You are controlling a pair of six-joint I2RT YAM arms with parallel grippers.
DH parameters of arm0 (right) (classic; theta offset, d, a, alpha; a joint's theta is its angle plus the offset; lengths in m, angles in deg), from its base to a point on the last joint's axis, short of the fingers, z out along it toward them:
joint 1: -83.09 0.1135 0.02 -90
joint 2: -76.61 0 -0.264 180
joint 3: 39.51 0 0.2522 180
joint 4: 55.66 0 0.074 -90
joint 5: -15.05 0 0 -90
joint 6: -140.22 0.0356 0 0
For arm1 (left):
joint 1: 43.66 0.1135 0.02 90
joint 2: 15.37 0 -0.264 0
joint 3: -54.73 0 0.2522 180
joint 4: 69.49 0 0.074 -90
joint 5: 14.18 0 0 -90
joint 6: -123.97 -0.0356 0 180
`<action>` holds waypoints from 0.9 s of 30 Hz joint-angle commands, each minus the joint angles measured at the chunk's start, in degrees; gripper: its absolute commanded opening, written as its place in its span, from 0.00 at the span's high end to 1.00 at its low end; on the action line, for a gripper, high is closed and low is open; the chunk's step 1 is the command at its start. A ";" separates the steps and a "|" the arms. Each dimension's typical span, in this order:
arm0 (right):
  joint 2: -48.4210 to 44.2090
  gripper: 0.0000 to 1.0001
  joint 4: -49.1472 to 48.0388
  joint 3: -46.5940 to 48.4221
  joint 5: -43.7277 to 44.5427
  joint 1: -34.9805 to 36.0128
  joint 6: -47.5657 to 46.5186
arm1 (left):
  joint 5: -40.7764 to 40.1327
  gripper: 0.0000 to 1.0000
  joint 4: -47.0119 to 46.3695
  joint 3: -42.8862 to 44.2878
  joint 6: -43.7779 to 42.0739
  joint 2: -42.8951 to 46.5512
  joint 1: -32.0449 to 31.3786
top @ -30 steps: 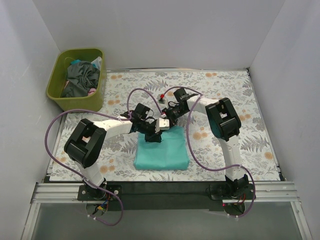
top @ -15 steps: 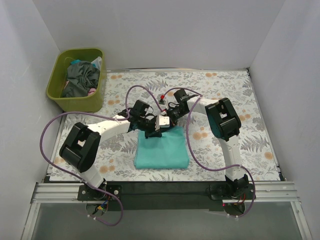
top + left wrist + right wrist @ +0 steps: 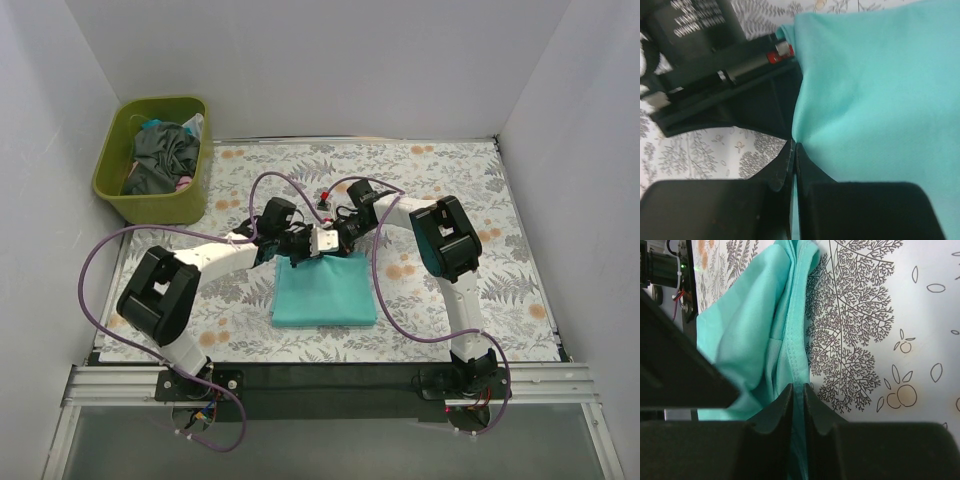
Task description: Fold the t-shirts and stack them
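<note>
A teal t-shirt (image 3: 325, 292) lies folded as a rectangle in the middle of the table. My left gripper (image 3: 298, 250) is shut on its far left edge, which also shows in the left wrist view (image 3: 875, 90) with the gripper (image 3: 794, 146) pinching the cloth. My right gripper (image 3: 334, 243) is opening at the hemmed far edge beside it, seen in the right wrist view (image 3: 798, 388) with the teal hem (image 3: 799, 340) running between its jaws. Both grippers meet at the shirt's far edge, close together.
A green basket (image 3: 122, 185) at the far left holds more clothes, among them a dark grey garment (image 3: 162, 155). The table has a leaf-patterned cloth (image 3: 450, 190). White walls close in the left, right and back. Purple cables loop over both arms.
The left gripper has moved a little away from the near edge with the shirt's far edge in it. The shirt now looks shorter from front to back.
</note>
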 commanded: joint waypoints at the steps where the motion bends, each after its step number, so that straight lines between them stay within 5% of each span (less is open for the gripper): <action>1: -1.08 0.79 1.29 0.53 6.83 0.08 -2.12 | -1.15 1.00 -5.24 -3.05 -2.61 -0.75 0.45; 11: 0.14 0.81 9.37 10.12 12.12 -1.68 -8.26 | 0.26 1.00 -6.39 -4.56 -2.61 -1.11 0.45; 27: 3.40 0.90 13.69 4.32 6.32 -0.10 -15.65 | -2.90 1.00 -10.77 -5.61 -6.21 8.30 0.45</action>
